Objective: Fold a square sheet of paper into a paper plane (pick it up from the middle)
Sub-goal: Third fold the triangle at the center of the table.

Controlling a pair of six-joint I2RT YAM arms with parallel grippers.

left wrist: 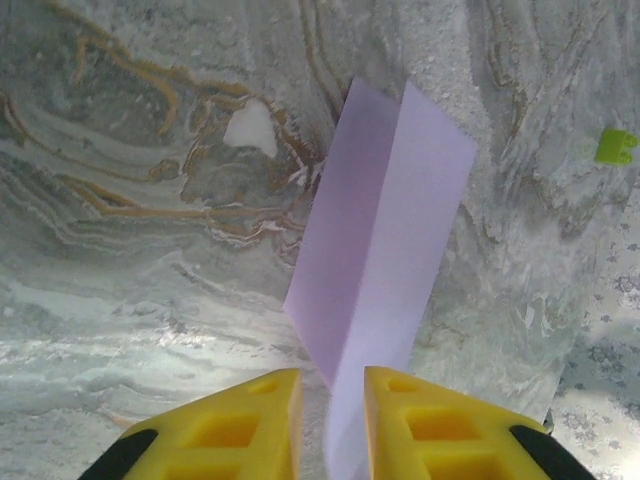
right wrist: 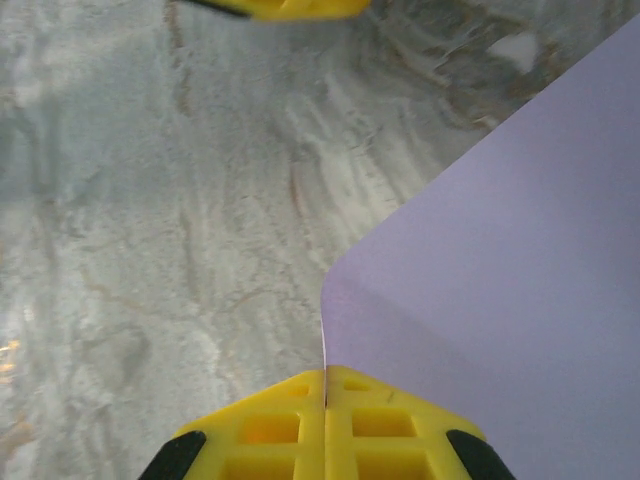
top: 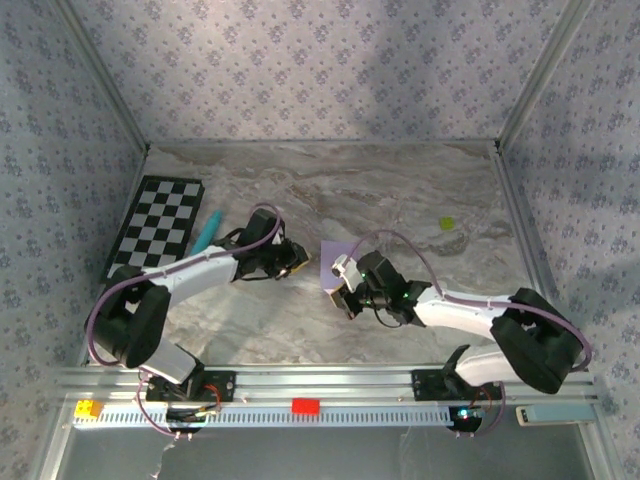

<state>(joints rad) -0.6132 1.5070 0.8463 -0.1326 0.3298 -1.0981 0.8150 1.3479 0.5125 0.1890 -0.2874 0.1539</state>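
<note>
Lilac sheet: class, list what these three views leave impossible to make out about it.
- Top view: sheet largely covered by the right tool; outline unclear.
- Left wrist: its near end leaves the bottom edge between the fingers of the left tool.
- Right wrist: frame edges crop it.

From above and behind the near edge we look down and forward over the whole marble table (top: 400,190), far enough off to take in the patterned walls (top: 300,60). Our left wrist view sits low and close behind its own yellow fingers (left wrist: 240,430), facing right across the tabletop, while our right wrist view looks just as closely past its own fingers (right wrist: 390,430) toward the left. All three share the square sheet of paper (top: 335,255) at the table's middle, and the right wrist view catches the left gripper (right wrist: 290,8) at its top edge.
</note>
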